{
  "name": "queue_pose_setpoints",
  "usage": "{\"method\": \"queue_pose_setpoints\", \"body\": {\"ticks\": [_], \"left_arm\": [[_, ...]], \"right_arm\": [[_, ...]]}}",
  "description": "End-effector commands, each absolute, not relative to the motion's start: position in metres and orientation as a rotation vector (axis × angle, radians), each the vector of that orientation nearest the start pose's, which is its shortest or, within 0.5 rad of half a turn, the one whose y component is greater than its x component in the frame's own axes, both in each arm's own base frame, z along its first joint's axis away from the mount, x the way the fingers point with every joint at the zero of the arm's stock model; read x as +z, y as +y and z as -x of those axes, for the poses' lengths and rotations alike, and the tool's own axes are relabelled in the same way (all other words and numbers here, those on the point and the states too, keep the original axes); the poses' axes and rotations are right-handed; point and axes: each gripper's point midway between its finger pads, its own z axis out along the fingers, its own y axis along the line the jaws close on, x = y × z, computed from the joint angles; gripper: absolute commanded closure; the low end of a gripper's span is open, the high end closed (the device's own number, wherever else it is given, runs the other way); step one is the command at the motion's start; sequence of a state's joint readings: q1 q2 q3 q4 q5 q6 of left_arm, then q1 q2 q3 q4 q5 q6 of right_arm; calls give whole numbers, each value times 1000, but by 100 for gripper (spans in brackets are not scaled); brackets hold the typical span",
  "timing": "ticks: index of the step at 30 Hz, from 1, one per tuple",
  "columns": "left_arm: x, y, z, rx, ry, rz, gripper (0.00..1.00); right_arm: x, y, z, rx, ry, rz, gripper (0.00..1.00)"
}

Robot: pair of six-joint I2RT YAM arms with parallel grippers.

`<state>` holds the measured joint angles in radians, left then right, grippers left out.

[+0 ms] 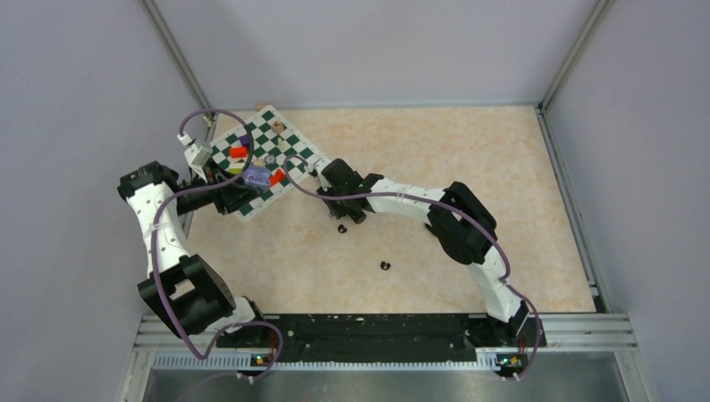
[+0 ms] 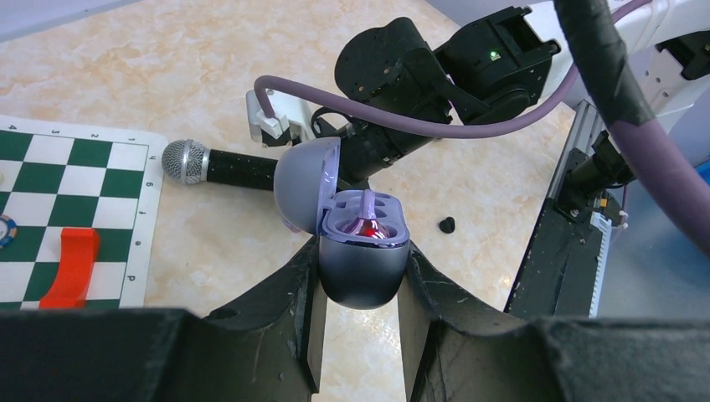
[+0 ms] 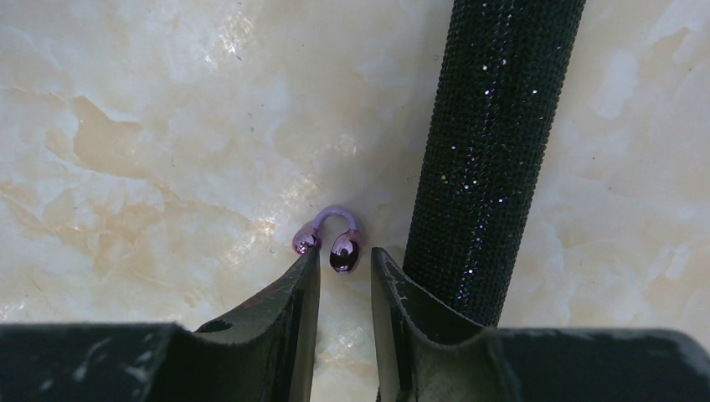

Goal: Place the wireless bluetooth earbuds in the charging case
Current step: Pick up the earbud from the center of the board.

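The left claw (image 2: pixel 362 289) is clamping the case (image 2: pixel 364 251) by its lower shell and holding it up with the lid (image 2: pixel 306 184) swung open. Something pinkish is glowing in one well, though the glare is making it hard to say whether that is a bud.

The right claw (image 3: pixel 345 272) is hanging low over the table (image 3: pixel 126 126), jaws a little apart and gripping nothing. The purple bud (image 3: pixel 345 249) is lying on the table at its tips, just beside the mic (image 3: pixel 494 151).

The pinch is looking off-centre. One lobe is sitting between the tips while the other is lying against the outside of the left finger. A squeeze from here is likely to catch only half of the glossy bud and flick it away or roll it under the mic. The right finger is also crowding the mic, so a nudge could send that rolling.

A weak hold risks a drop on the way to the case. Pushing down into the well could tip the case or knock the lid shut. Two black buds (image 1: pixel 342 228) are waiting on the table.
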<state>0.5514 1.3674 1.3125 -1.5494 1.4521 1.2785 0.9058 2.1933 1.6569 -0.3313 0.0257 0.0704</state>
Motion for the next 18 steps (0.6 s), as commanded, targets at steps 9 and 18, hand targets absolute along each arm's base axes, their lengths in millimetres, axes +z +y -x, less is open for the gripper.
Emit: {"method": "queue_pose_setpoints", "body": {"ticks": [9, 18], "left_arm": [[297, -47, -251, -1001, 1631, -600, 100], [296, -47, -251, -1003, 1629, -598, 100]], "right_arm": [[57, 444, -340, 427, 2220, 995, 78], [58, 447, -342, 427, 2211, 1000, 82]]}}
